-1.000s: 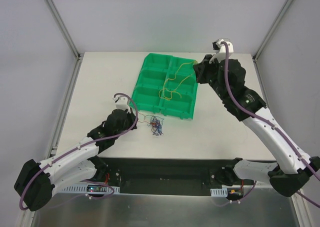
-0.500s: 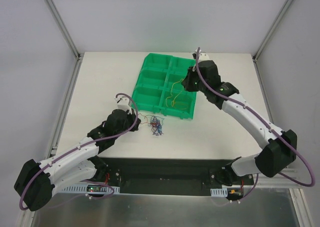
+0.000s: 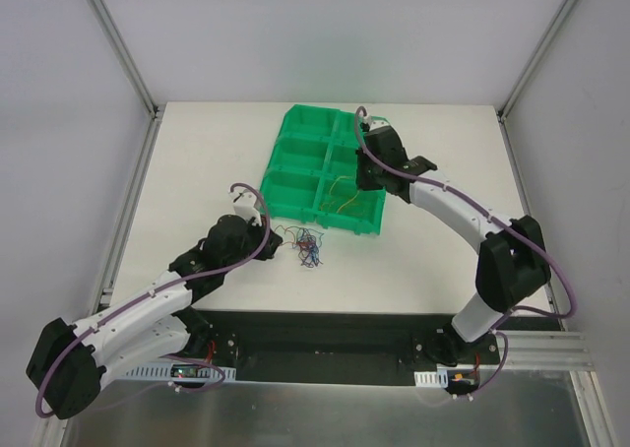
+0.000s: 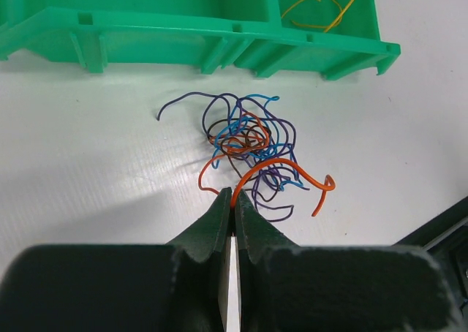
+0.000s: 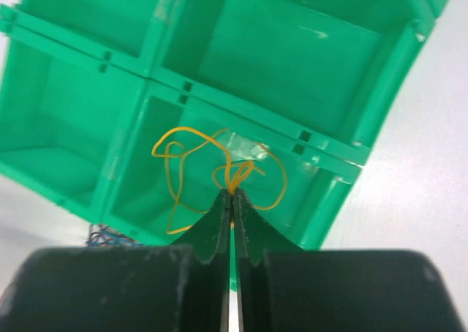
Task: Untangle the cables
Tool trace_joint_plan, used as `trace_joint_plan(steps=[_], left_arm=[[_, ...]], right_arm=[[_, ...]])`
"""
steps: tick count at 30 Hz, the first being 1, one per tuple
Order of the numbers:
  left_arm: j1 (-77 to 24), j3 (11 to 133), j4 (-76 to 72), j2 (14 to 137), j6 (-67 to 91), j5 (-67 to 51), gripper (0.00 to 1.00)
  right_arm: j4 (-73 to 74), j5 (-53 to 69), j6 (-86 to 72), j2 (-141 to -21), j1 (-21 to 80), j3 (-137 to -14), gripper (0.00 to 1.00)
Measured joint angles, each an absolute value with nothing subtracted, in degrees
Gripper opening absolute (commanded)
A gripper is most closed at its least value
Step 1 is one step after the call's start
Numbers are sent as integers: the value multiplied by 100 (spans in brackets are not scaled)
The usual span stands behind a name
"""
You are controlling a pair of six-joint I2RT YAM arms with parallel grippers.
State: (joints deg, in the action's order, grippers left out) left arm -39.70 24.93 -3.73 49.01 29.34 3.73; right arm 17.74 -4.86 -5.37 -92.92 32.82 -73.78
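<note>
Cables (image 4: 245, 138) in blue, purple and orange lie knotted on the white surface (image 4: 88, 164), just near of the green tray (image 4: 183, 26). The left claw (image 4: 233, 204) is pinched on an orange cable (image 4: 274, 160) at the knot's left edge. The right claw (image 5: 232, 199) is clamped on a yellow cable (image 5: 170, 182) that loops in the tray's near-right compartment. Bare surface spreads right of the knot.

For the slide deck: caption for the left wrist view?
Left gripper shut on an orange wire at the edge of the tangle, green tray behind.
</note>
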Motion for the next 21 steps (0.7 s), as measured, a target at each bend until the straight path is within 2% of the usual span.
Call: trace_joint_plan(steps=[10,11,13,15,19,21], left_arm=[[-3970,2493,-327,4735,3013,165,0],[-3970,2493,-311,4735,3030,148,0],[-3970,2504,-235,4733,3059,115,0],[-3970,2534,-137,4709,3074,25,0],[-3970,2615,-3,4521,3098,-60,0],[-3970,2696,5,4453,3100,-102,0]], right_arm=[[1920,-1376,220,-9778,3815,-7649,1],[1922,-1406,226,-9876,3911,-7651,3],[1959,-1417,217,-10007,4016,-7647,13],[1977,-1411,193,-10051,4062,-7592,30],[2012,-1435,207,-10049,4032,-7553,56],[2045,-1435,211,-10016,4016,-7553,62]])
